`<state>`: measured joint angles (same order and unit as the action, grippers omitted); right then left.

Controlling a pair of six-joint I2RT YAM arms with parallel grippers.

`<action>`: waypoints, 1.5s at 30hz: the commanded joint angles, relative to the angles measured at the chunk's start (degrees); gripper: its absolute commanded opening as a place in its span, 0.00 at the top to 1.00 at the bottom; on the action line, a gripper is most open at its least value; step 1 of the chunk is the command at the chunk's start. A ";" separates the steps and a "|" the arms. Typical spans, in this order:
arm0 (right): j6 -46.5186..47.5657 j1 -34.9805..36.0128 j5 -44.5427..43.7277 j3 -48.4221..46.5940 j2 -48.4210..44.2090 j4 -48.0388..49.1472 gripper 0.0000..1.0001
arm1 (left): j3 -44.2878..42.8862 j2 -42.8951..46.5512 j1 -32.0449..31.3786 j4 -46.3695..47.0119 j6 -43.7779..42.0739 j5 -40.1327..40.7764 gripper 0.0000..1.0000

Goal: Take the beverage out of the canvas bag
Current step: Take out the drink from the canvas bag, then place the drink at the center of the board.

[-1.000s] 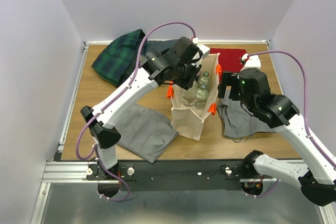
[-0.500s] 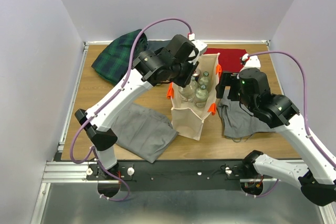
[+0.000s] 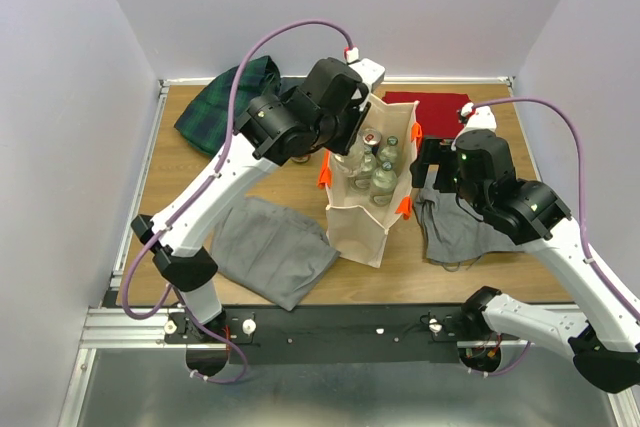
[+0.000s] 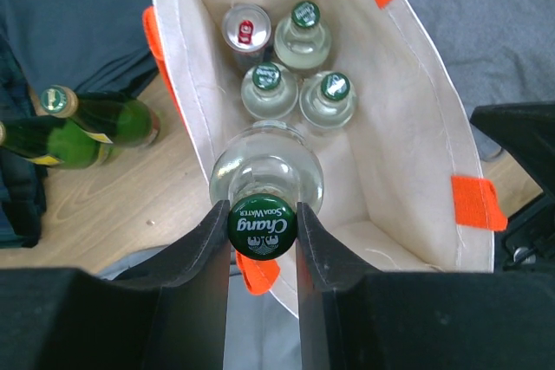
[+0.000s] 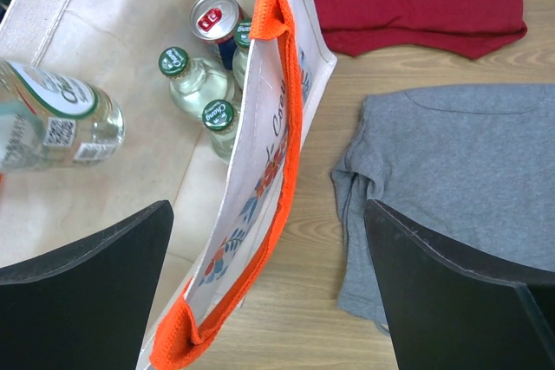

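The cream canvas bag point(image 3: 362, 222) with orange handles point(image 5: 282, 140) stands mid-table. My left gripper point(image 4: 262, 219) is shut on the green cap of a clear soda-water bottle point(image 4: 266, 169), which hangs upright over the bag's left side, its body still above the opening. In the right wrist view this bottle point(image 5: 54, 120) appears at the left. Three more green-capped bottles point(image 4: 267, 86) and a can point(image 4: 245, 30) stand inside the bag. My right gripper point(image 5: 267, 214) is open wide, straddling the bag's right rim without touching it.
Two green bottles point(image 4: 102, 119) stand on the wood left of the bag. A grey cloth point(image 3: 270, 247) lies front left and a grey shirt point(image 3: 460, 227) right of the bag. A red cloth point(image 3: 430, 105) and a plaid cloth point(image 3: 225, 107) lie at the back.
My left arm has risen and drawn back to the left, lifting the soda-water bottle up out of the group in the bag. The right arm has not moved.
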<state>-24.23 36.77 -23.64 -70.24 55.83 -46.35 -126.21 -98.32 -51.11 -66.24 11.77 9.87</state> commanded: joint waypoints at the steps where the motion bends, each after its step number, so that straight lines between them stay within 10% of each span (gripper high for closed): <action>1: -0.91 0.31 0.61 -0.69 -0.55 0.12 0.00 | -4.30 4.54 -0.04 10.24 -0.87 5.68 1.00; 23: -1.00 0.32 1.23 -0.07 -0.64 0.38 0.00 | 0.53 9.38 3.64 19.74 -1.40 18.08 1.00; 45: -1.43 0.32 2.63 -2.18 2.70 0.29 0.00 | 20.21 11.58 11.30 29.32 -1.22 10.88 1.00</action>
<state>-24.62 36.77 -22.55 -70.24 56.93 -46.35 -106.28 -91.05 -40.47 -49.41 10.94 23.09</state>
